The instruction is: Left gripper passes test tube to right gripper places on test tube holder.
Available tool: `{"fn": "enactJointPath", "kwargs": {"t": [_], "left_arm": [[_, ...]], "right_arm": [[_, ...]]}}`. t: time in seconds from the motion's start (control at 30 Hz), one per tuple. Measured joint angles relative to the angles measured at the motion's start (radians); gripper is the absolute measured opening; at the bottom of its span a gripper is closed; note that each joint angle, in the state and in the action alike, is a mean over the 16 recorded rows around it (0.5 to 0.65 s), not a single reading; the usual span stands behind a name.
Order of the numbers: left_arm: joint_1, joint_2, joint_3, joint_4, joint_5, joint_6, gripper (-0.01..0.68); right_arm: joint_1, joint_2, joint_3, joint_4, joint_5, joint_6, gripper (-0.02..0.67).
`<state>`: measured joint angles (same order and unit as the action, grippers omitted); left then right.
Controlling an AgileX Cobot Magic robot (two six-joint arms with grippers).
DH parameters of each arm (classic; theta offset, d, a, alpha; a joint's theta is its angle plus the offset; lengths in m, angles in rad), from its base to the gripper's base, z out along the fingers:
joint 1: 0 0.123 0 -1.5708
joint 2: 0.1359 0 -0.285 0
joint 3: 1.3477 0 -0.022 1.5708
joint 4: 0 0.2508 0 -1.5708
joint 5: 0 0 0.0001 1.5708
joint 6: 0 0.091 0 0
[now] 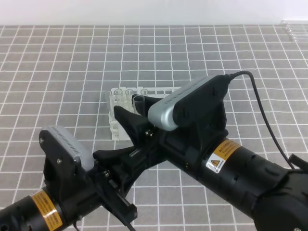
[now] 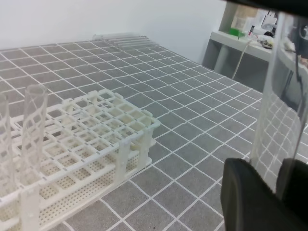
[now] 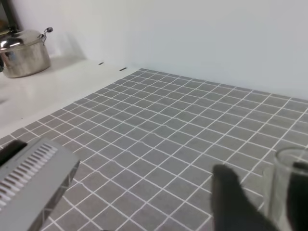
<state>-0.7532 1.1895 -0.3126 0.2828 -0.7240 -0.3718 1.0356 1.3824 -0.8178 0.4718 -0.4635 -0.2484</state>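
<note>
The white test tube holder (image 1: 120, 94) (image 2: 110, 125) stands mid-table, partly hidden behind the arms. Three clear tubes (image 2: 34, 125) stand at its near-left end. In the left wrist view, the clear test tube (image 2: 276, 96) rises upright between the black fingers (image 2: 245, 197) of my left gripper (image 2: 270, 192), which is shut on its lower part. My right gripper (image 1: 135, 109) (image 3: 276, 202) reaches in from the right at the tube's open top (image 1: 138, 101) (image 3: 285, 183). Its jaws stand on either side of the tube, open, with a gap showing. The tube hangs just in front of the holder.
Spare clear tubes (image 1: 294, 29) (image 2: 120, 41) lie at the far right edge of the grey tiled mat. A steel pot (image 3: 24, 50) sits on a white counter beyond the mat. The left arm's silver plate (image 3: 29, 183) is close below the right wrist. A black cable (image 1: 264, 115) trails from the right arm.
</note>
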Motion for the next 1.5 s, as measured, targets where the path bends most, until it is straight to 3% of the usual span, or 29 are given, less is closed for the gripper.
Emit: {"fn": "enactJointPath", "kwargs": {"t": [0.3,0.6,0.7,0.83,1.13,1.23,1.5], "left_arm": [[0.0,0.0,0.0,0.002,0.002,-0.004,0.071],[0.0,-0.006,0.0,0.007,0.016,-0.01,0.253],[0.0,-0.032,0.0,0.02,0.04,-0.021,0.278],[0.0,-0.118,0.0,0.078,0.103,-0.074,0.238],[0.001,-0.504,0.016,0.327,0.395,-0.335,0.034],[0.0,-0.672,0.042,0.405,0.498,-0.43,0.001],[-0.001,-1.04,0.175,0.482,0.69,-0.583,0.0]], "right_arm": [[-0.001,-0.001,0.0,-0.001,0.011,-0.007,0.11],[-0.001,-0.014,0.0,0.022,0.039,-0.054,0.091],[-0.003,-0.035,0.0,0.071,0.058,-0.117,0.091],[-0.007,-0.077,0.0,0.174,0.09,-0.247,0.091],[-0.019,-0.178,0.014,0.47,0.157,-0.591,0.09],[-0.02,-0.196,0.028,0.538,0.165,-0.663,0.09],[-0.02,-0.207,0.065,0.614,0.155,-0.727,0.09]]}}
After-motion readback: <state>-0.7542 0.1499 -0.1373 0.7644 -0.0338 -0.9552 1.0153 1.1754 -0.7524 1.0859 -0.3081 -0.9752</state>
